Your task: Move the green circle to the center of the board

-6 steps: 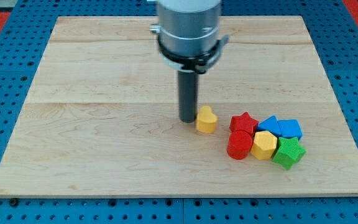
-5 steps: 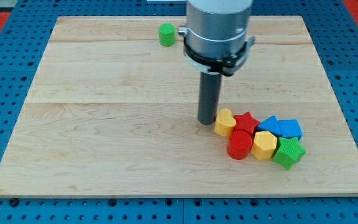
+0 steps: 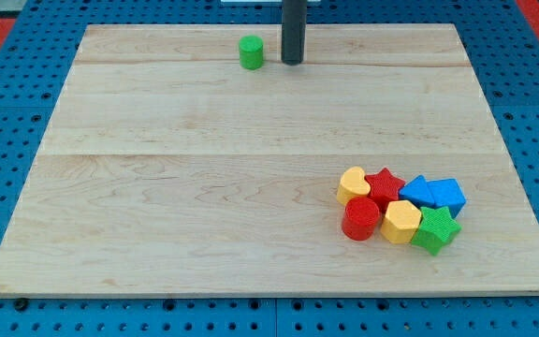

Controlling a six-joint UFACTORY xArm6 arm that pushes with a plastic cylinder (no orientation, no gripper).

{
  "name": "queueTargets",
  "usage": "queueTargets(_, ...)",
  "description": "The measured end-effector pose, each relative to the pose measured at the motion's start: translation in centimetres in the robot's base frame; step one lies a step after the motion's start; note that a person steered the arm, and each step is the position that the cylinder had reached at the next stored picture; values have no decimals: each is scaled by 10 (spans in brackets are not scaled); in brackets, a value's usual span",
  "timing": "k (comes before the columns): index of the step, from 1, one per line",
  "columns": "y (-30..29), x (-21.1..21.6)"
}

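The green circle (image 3: 250, 51) stands near the view's top edge of the wooden board (image 3: 176, 178), left of the middle. My tip (image 3: 292, 62) rests on the board just to the circle's right, a small gap apart from it. The rod rises out of the view's top.
A tight cluster sits at the view's lower right: a yellow heart (image 3: 353, 184), a red star (image 3: 384, 183), a red cylinder (image 3: 360, 219), a yellow hexagon (image 3: 401, 221), a green star (image 3: 435, 228) and two blue blocks (image 3: 434, 193). A blue pegboard (image 3: 7, 187) surrounds the board.
My tip has left the yellow heart, which it pushed right against the red star, and has moved up the view to beside the green circle. The cluster shifted slightly right.
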State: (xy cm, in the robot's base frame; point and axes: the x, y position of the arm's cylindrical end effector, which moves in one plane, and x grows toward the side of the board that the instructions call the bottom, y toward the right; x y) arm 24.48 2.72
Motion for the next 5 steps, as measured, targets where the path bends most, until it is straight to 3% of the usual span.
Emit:
queueTargets(1,-50,-22)
queueTargets(2,-75,-4)
queueTargets(5,-67,86)
